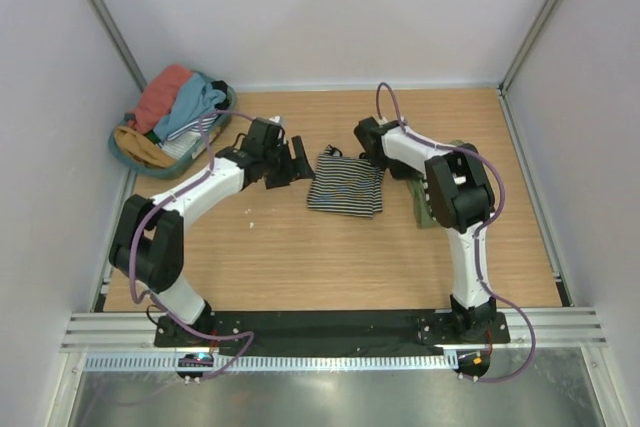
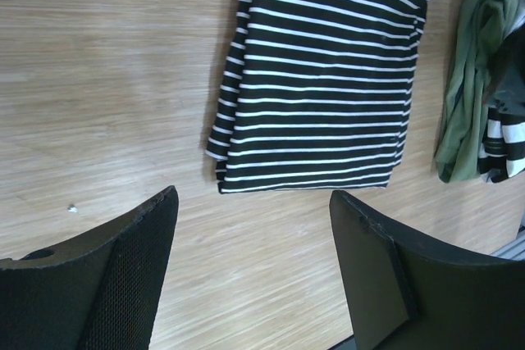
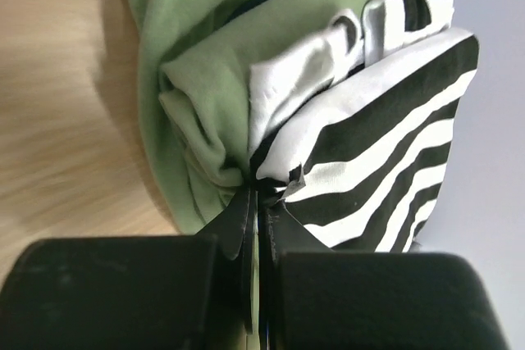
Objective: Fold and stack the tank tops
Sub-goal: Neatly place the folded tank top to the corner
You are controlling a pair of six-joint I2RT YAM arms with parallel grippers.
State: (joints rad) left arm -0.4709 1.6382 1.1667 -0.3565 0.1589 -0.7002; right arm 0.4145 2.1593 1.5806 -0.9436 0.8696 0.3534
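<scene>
A folded black-and-white narrow-striped tank top (image 1: pixel 346 185) (image 2: pixel 320 79) lies flat on the wooden table. My left gripper (image 1: pixel 291 161) (image 2: pixel 254 196) hovers just to its left, open and holding nothing. To its right lies a bunch made of an olive green tank top (image 1: pixel 428 203) (image 2: pixel 467 79) (image 3: pixel 205 79) and a wide-striped black-and-white one (image 2: pixel 504 141) (image 3: pixel 385 137). My right gripper (image 1: pixel 385 160) (image 3: pixel 261 194) is shut on that bunch, pinching where the green and wide-striped cloth meet. The right arm hides most of the bunch from above.
A round teal basket (image 1: pixel 122 153) sits at the back left with coral (image 1: pixel 165 92), teal blue (image 1: pixel 195 102) and mustard (image 1: pixel 140 147) tops heaped in it. A small white speck (image 2: pixel 72 209) lies on the table. Walls close in the back and sides.
</scene>
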